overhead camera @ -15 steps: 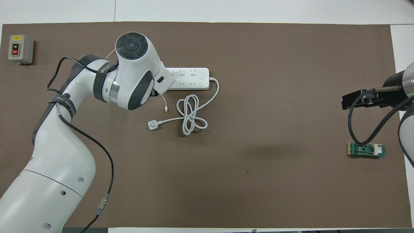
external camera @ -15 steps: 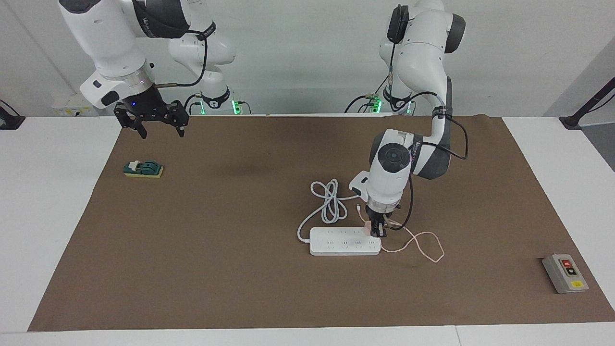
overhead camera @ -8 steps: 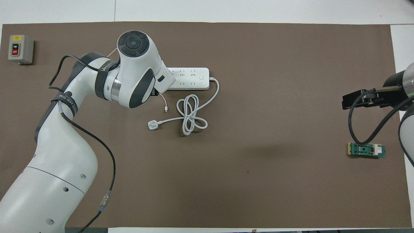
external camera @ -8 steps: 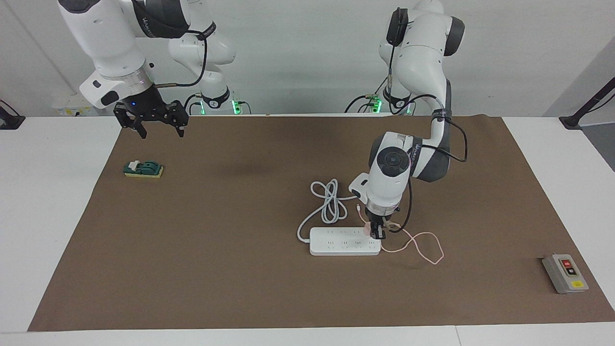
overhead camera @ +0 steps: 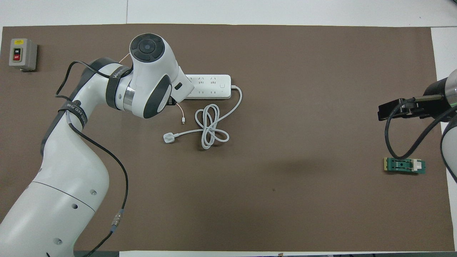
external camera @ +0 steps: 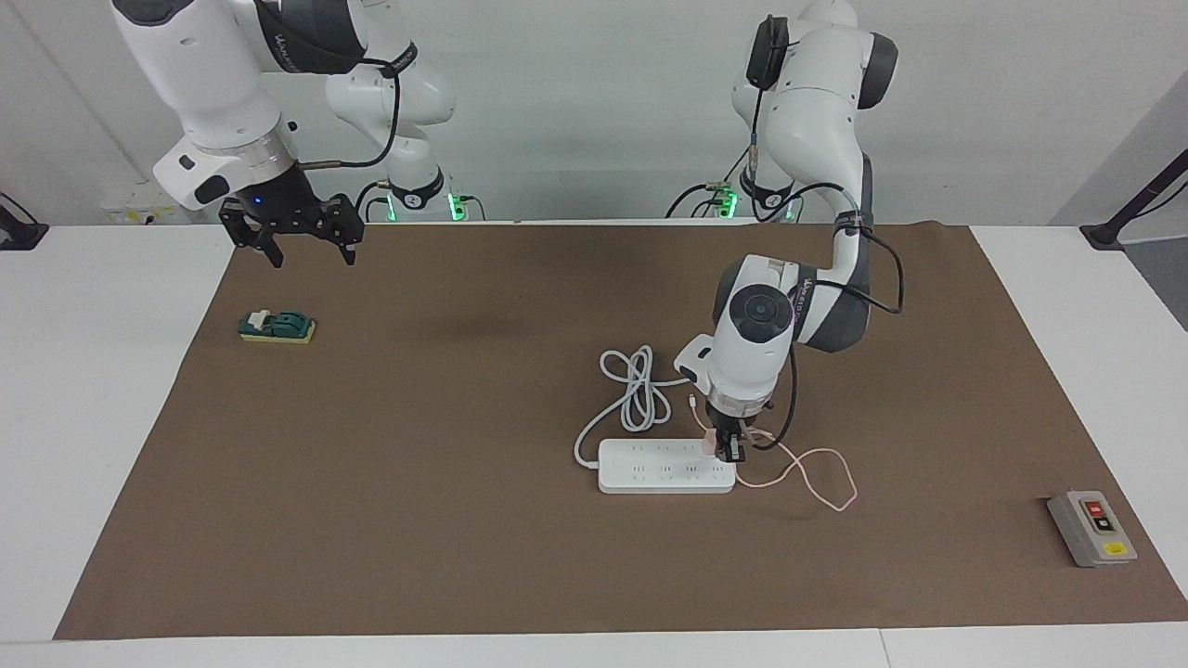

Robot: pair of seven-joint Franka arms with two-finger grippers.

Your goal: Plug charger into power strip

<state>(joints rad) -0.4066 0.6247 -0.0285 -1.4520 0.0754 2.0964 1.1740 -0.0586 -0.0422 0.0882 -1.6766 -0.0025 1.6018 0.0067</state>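
Charger (external camera: 710, 443) sits clenched in my left claw (external camera: 730, 452) over the power strip's (external camera: 664, 466) end socket; I should press straight down, prongs square. My right claw (external camera: 302, 243) waits, released.

From above, the left arm's wrist covers one end of the power strip (overhead camera: 210, 86) and hides the left gripper. The strip's white cord (overhead camera: 210, 125) coils just nearer the robots, ending at a white plug (overhead camera: 168, 138). The right gripper (overhead camera: 400, 110) hangs above the desk (overhead camera: 285, 200), with a green block (overhead camera: 404, 166) nearby.
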